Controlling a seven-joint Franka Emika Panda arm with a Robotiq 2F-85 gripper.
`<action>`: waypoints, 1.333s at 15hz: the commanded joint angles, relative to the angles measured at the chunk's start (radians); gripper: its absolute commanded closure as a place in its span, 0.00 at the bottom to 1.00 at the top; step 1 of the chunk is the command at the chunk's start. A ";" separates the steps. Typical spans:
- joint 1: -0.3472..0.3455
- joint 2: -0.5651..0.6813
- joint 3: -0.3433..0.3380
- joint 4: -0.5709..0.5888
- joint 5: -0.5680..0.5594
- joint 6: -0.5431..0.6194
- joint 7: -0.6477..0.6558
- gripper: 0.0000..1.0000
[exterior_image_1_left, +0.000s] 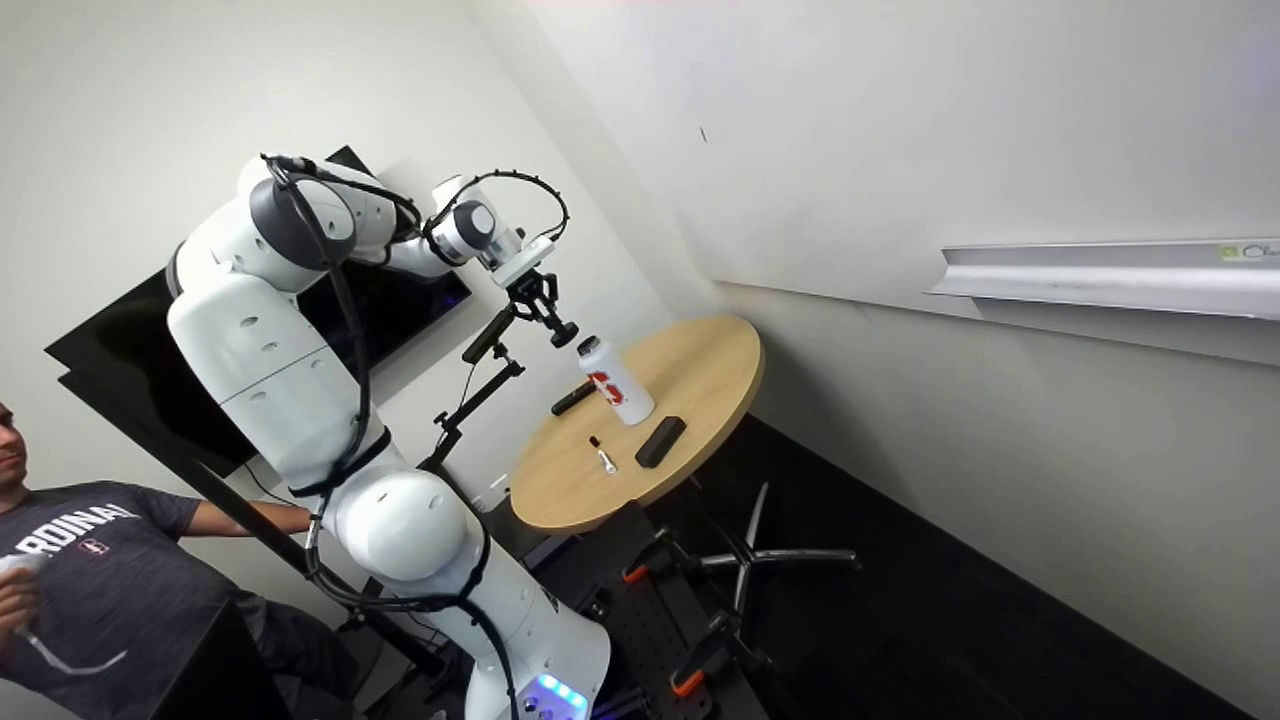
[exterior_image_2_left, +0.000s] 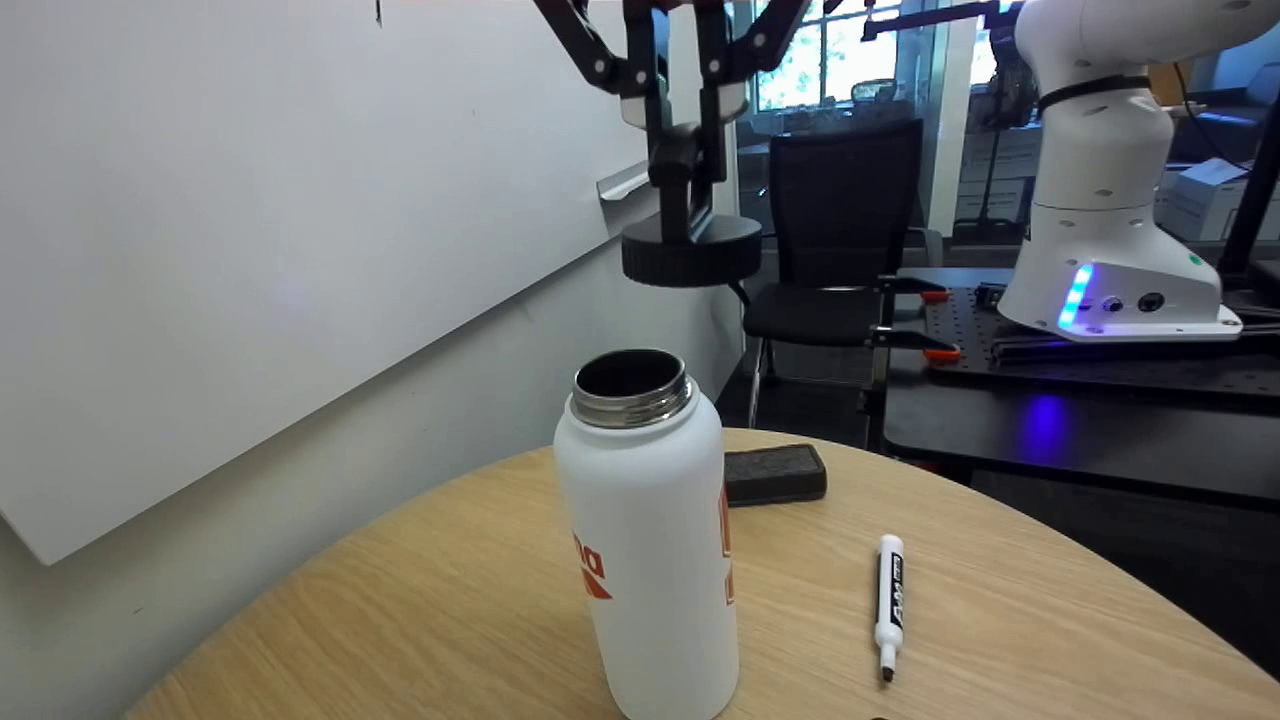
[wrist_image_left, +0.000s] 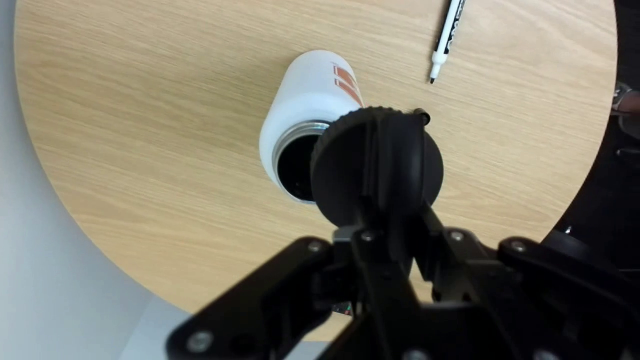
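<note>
Black, ridged, round lid (exterior_image_2_left: 692, 266), loop handle (exterior_image_2_left: 677, 205) pinched in the end effector (exterior_image_2_left: 688, 165), red-printed white bottle (exterior_image_2_left: 655, 540) below

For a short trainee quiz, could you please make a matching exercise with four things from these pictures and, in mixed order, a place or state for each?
Things
1. Lid
2. Marker
3. Bottle
4. Eraser

Places or states
A. Mostly white, lying on the table
B. Standing upright, uncovered at the top
C. Dark, lying on the table
D. In the robot's hand, above the table

Right pairs: 1-D; 2-A; 3-B; 4-C
</note>
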 joint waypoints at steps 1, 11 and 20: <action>0.006 0.002 -0.004 0.004 -0.001 -0.003 0.000 0.80; 0.030 0.072 -0.001 0.143 -0.030 -0.052 0.001 0.95; 0.040 0.171 -0.026 0.229 -0.069 -0.119 0.028 0.95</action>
